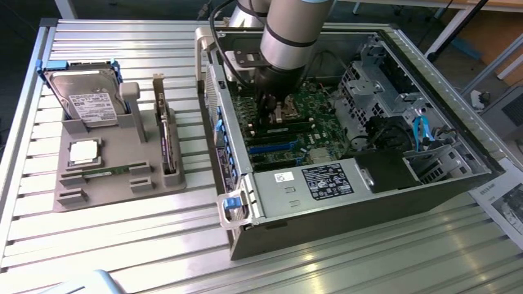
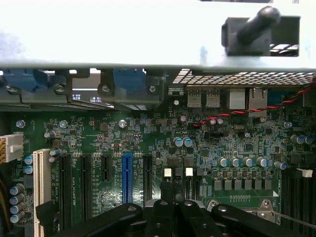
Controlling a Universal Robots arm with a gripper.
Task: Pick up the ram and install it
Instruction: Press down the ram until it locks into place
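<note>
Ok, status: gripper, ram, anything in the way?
Gripper shut, low inside the computer case over the motherboard. Ram lies in the grey tray outside the case, not held. Case wall stands between them.

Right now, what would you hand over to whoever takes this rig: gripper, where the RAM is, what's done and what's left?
Gripper: shut, holding nothing visible, down inside the open computer case over the motherboard.
Ram: lying in the grey parts holder on the exterior view's left, in front of the processor chip; hard drive behind.
Done: nothing shows as done.
Left: pick up the ram and seat it on the board.
</note>
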